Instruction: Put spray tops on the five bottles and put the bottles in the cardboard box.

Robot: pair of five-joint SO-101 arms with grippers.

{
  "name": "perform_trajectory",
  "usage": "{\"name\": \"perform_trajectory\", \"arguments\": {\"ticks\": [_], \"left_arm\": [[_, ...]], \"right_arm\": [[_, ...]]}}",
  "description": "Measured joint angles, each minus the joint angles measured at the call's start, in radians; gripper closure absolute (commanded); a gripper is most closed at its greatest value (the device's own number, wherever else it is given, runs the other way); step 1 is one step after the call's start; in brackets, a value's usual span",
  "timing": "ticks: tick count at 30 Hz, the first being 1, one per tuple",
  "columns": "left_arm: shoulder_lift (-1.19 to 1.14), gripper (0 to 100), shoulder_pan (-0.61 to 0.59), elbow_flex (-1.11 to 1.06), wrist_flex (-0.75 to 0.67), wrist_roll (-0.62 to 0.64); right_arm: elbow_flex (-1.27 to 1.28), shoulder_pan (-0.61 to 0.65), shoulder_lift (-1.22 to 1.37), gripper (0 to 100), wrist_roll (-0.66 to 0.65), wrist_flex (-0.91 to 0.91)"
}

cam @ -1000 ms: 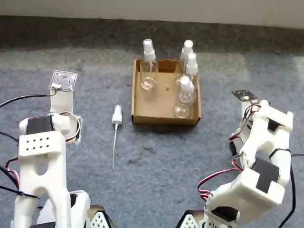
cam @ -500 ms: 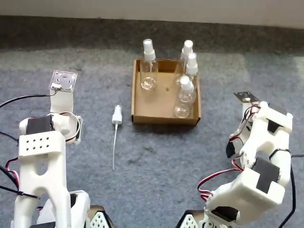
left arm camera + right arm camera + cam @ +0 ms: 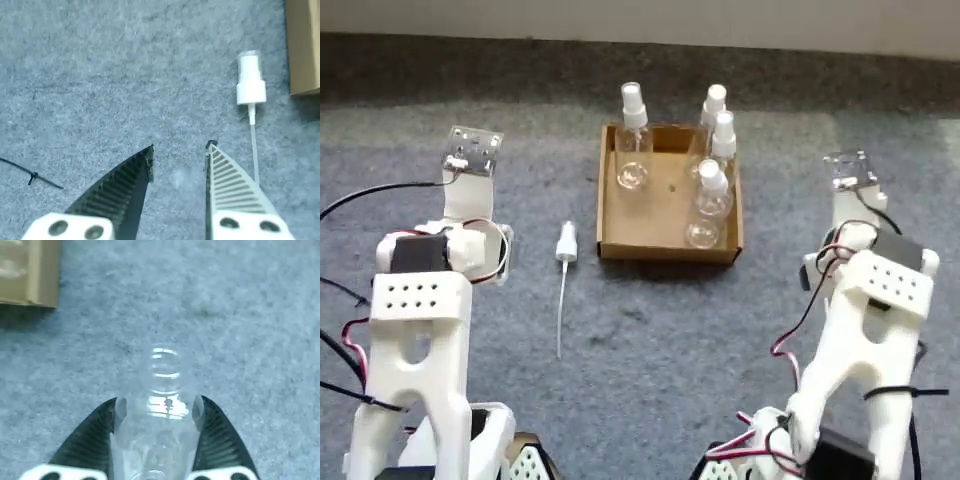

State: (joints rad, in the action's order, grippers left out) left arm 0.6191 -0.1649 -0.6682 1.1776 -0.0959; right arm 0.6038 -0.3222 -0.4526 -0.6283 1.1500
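Grey carpet (image 3: pixel 650 330) as work surface. Last spray top (image 3: pixel 250 82) lies flat on it beside cardboard box (image 3: pixel 665 247), dip tube pointing toward left gripper (image 3: pixel 180 146), whose fingers are spread and empty. Uncapped bottle (image 3: pixel 161 390) clamped in right gripper (image 3: pixel 159 404), neck free. Best approach: pinch white head, not thin tube; feed tube straight into neck. Box already holds four capped bottles (image 3: pixel 633 140).

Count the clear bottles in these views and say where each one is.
5. Four bottles with spray tops stand in the cardboard box: one far left, three along its right side. The fifth bottle, topless, is gripped by the right tool.
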Motion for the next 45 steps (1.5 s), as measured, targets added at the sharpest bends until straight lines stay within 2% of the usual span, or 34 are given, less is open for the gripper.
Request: {"name": "perform_trajectory", "arguments": {"ticks": [6, 12, 20, 26, 32, 45], "left_arm": [[-0.245, 84, 0.089, 0.140, 0.000, 0.018], [-0.488, 84, 0.160, 0.276, -0.026, 0.092], [-0.735, 84, 0.183, 0.362, -0.123, 0.150], [-0.810, 84, 0.190, 0.408, -0.141, 0.152], [-0.873, 84, 0.230, 0.440, -0.153, 0.152], [-0.884, 84, 0.229, 0.442, -0.160, 0.152]], "right_arm": [[0.302, 0.181, -0.282, 99.4, 0.008, -0.074], [0.496, 0.245, -0.575, 99.4, 0.075, -0.075], [0.621, 0.364, -0.931, 99.4, 0.183, 0.031], [0.671, 0.408, -1.142, 99.4, 0.209, 0.086], [0.686, 0.442, -1.185, 99.4, 0.209, 0.089], [0.686, 0.451, -1.191, 99.4, 0.209, 0.089]]}}
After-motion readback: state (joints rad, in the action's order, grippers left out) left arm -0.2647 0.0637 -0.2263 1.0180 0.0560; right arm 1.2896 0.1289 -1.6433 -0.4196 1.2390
